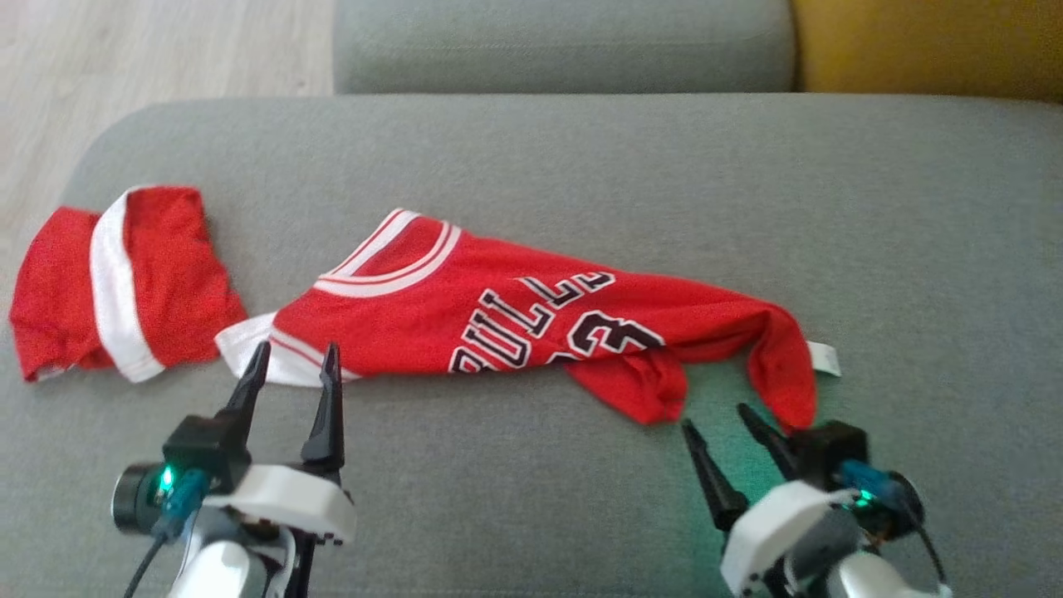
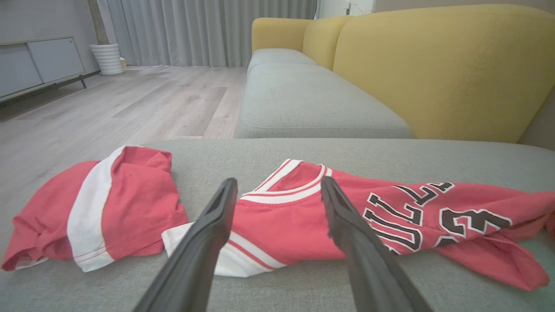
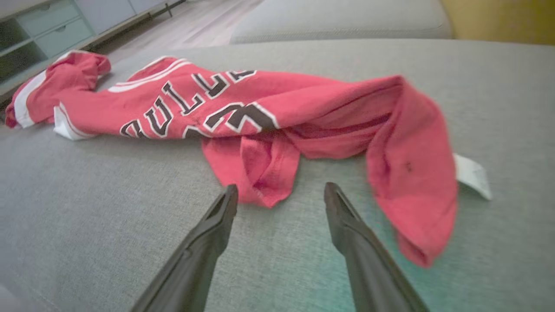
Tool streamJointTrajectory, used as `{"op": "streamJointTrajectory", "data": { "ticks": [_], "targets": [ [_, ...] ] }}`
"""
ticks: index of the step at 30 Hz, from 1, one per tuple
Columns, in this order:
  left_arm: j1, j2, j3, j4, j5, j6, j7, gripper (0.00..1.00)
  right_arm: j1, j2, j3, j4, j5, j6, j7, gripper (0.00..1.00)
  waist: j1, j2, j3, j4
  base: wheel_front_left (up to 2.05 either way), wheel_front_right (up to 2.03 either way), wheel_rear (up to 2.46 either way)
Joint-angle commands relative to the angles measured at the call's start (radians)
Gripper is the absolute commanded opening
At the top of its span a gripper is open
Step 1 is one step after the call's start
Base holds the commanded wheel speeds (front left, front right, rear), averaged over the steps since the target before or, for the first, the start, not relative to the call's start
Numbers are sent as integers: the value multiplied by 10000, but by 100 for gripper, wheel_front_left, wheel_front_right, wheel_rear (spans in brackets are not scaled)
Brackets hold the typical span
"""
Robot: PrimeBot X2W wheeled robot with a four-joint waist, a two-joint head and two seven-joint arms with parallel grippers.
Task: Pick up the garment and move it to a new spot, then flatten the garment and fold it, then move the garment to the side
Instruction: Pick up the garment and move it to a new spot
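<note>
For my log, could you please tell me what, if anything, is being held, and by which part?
Nothing is held; left gripper and right gripper both stand open near the jersey.

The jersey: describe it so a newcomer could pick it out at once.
On the grey sofa cushion lie two red garments. The jersey is the longer one across the middle, right of the smaller red piece. It alone carries black, white-edged lettering and a number; its neighbour shows just a broad white stripe.
</note>
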State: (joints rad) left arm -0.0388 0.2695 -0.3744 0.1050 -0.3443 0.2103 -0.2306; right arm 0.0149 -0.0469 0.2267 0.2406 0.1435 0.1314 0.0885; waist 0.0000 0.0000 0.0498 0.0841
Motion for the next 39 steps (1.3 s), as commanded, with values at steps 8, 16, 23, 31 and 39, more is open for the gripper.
{"op": "streamJointTrajectory", "data": {
  "ticks": [8, 16, 23, 31, 39],
  "targets": [
    [-985, -215, 295, -281, 39, -66, -216, 100, -1773, -33, 705, 1765, 77, -7, -229, 100, 0, 0, 795, 934, 0, 0, 0],
    [-1143, -433, 375, -147, 113, -132, -292, 100, -2502, -33, 1035, 2697, 402, -7, -415, 0, 0, 0, 1059, 1049, 0, 0, 0],
    [-1114, -435, 619, -182, 198, -159, -308, 100, -2104, -196, 1516, 1051, 962, -7, -159, 0, 0, 0, 1067, 640, 0, 0, 0],
    [-1037, -396, 792, -281, 301, -194, -310, 100, -1249, -665, 1585, -1895, 2305, -7, 1577, 0, 0, 0, 1064, 49, 0, 0, 0],
    [-1139, -350, 880, -329, 396, -249, -311, 100, -739, -670, 559, -4934, 3325, -7, 2771, 0, 0, 0, 1159, -335, 0, 0, 0]
  ]
}}
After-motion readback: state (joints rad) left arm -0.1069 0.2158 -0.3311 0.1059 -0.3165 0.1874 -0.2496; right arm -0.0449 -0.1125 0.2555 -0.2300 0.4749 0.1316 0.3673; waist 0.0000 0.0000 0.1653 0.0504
